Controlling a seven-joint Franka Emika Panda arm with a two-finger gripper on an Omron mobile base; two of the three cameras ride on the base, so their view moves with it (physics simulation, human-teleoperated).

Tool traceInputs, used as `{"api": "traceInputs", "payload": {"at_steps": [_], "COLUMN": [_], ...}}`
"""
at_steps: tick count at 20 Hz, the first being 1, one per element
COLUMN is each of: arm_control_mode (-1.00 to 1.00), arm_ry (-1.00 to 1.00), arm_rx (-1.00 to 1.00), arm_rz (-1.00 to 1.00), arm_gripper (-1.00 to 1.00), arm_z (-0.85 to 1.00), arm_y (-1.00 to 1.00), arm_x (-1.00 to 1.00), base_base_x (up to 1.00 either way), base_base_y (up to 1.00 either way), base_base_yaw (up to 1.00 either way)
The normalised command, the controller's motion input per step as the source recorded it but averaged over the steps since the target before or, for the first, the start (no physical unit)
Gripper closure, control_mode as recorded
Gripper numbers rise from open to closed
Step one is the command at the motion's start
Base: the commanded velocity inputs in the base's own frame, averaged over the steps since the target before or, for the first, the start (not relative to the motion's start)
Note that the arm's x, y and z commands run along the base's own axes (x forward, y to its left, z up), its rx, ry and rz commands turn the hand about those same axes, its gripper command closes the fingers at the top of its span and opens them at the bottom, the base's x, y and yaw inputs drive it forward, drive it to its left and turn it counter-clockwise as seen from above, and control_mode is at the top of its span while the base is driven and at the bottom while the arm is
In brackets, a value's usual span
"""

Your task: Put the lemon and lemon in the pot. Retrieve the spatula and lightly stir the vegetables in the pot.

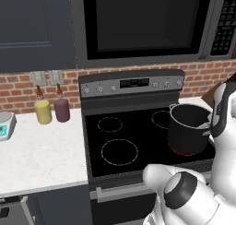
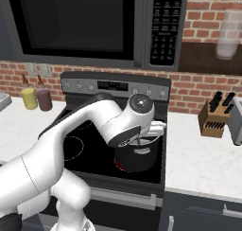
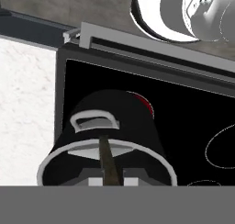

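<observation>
A black glass stove (image 1: 138, 141) sits below a microwave (image 1: 143, 21), against a brick wall. The gripper (image 3: 109, 181) hangs over the pot (image 1: 188, 129) on the near right burner, closed on the spatula (image 3: 108, 161), whose dark handle slants into the pot. Two jars (image 1: 51, 110) stand on the left counter (image 1: 41, 150).

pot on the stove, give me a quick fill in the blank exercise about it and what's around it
1. The pot stands on the stove's front ____ burner.
2. The burner ring under the pot glows ____.
3. In the hand view, the spatula's dark handle reaches down ____ the pot.
4. The yellow jar and the dark red jar stand on the counter to the ____ of the stove.

Missing words: right; red; into; left
</observation>
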Motion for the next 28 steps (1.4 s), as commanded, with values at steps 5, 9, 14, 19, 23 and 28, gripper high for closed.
{"api": "traceInputs", "payload": {"at_steps": [5,9,14,19,23,28], "arm_control_mode": [-1.00,-1.00,-1.00,-1.00,-1.00,-1.00], "arm_ry": [0.00,0.00,0.01,0.02,0.02,0.21], "arm_rx": [0.09,0.08,0.07,0.06,0.07,0.01], "arm_rz": [-0.03,-0.02,-0.03,-0.05,-0.11,-0.11], "arm_gripper": [1.00,1.00,1.00,1.00,1.00,1.00], "arm_z": [-0.03,0.00,-0.01,-0.03,0.00,0.11], "arm_y": [0.44,0.46,0.36,0.19,0.01,0.00], "arm_x": [0.13,0.21,0.21,0.17,0.14,0.09], "base_base_x": [0.00,0.00,0.00,0.00,0.00,0.00], "base_base_y": [0.00,0.00,0.00,0.00,0.00,0.00], "base_base_yaw": [0.00,0.00,0.00,0.00,0.00,0.00]}}
